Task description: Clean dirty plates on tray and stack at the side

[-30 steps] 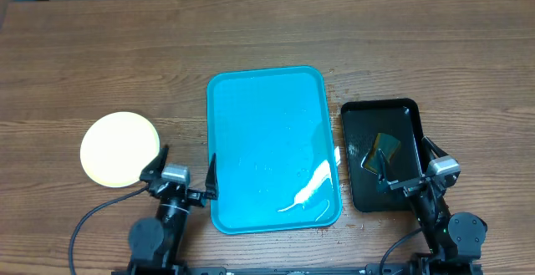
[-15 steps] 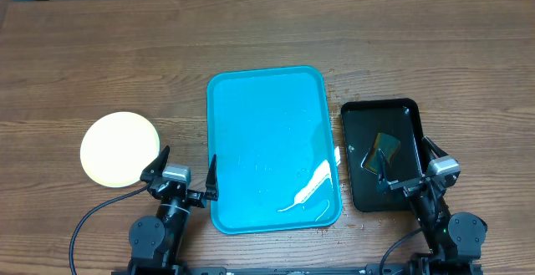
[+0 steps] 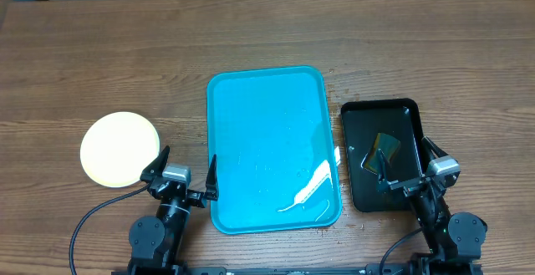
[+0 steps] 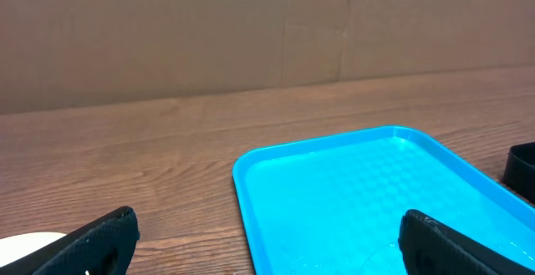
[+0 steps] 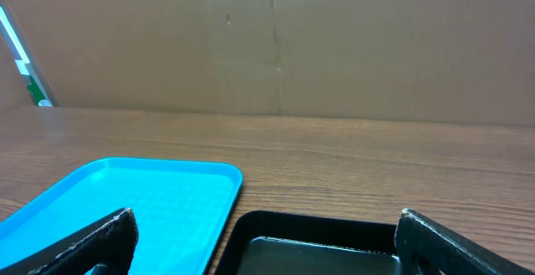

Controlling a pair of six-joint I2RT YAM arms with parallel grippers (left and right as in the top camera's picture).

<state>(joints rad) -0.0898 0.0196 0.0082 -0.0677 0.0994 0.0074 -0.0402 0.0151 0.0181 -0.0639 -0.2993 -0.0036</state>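
Apparently finished; leave plates (image 3: 119, 147) piled beside bare tray (image 3: 266, 71) undisturbed, park left gripper (image 3: 182, 168), right gripper (image 3: 404, 166) spread apart, empty.

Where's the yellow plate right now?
In the overhead view, the yellow plate sits on the table, on its left side, left of the blue tray, beside the left arm's fingers.
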